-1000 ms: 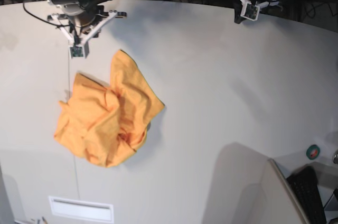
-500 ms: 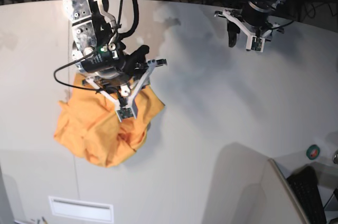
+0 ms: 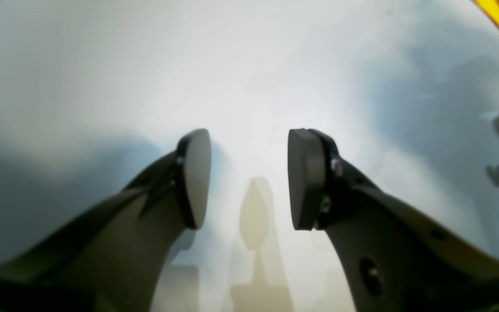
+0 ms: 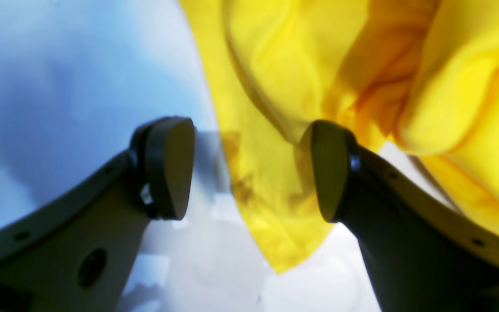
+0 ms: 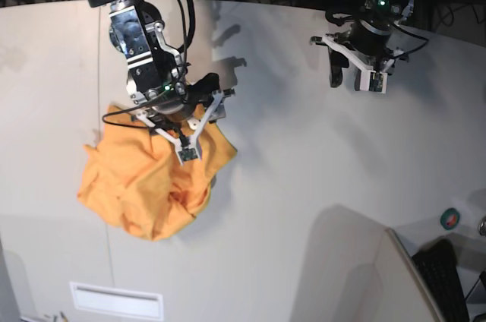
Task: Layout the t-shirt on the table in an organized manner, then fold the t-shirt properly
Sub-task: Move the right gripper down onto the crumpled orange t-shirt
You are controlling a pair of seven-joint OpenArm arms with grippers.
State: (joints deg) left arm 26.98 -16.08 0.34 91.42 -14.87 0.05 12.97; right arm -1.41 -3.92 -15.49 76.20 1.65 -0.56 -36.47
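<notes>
the t-shirt (image 5: 148, 185) lies crumpled in a heap on the counter (image 5: 319, 170). the right gripper (image 4: 249, 173) hangs over the heap's edge with its jaws spread wide, nothing pinched: a pointed fold of cloth lies below the gap, and the bulk of the shirt bunches beyond one finger. the left gripper (image 3: 249, 177) hangs over bare counter, well apart from the shirt, its jaws parted and empty; only a sliver of yellow cloth shows far off to one side.

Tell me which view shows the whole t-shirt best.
The base view: the crumpled t-shirt shows almost whole on the table. The right wrist view shows only close folds and one corner; the left wrist view catches only a sliver of it.
</notes>
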